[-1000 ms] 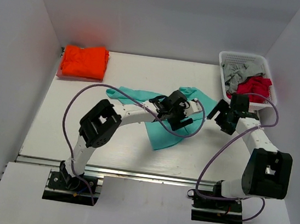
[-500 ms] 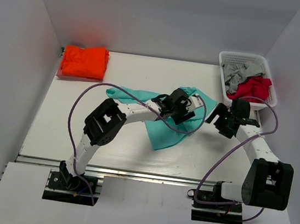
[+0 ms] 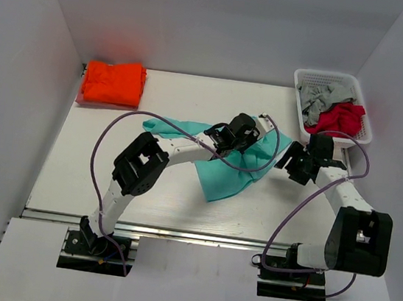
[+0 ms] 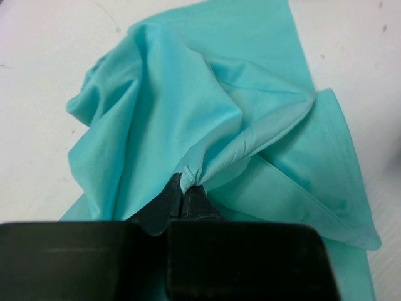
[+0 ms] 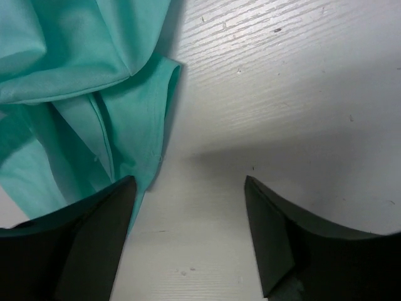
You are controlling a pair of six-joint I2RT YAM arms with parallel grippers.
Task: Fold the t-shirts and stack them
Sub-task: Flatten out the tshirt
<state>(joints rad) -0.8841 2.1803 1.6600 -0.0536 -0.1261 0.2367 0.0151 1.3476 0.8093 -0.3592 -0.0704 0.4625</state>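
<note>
Left gripper (image 4: 186,195): clamped on a fold of the teal shirt (image 3: 221,179); we have lifted it farther toward the far edge.
Right gripper (image 5: 188,232): spread wide beside the hem.
Teal shirt: mid-desk, crumpled, not yet folded.
Orange shirt (image 3: 112,82): far-left corner.

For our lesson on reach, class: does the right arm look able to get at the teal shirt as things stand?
Probably yes: the right gripper has its jaws open over bare table, right beside the teal shirt, with nothing between them.

No text, label or number can be read anywhere.
</note>
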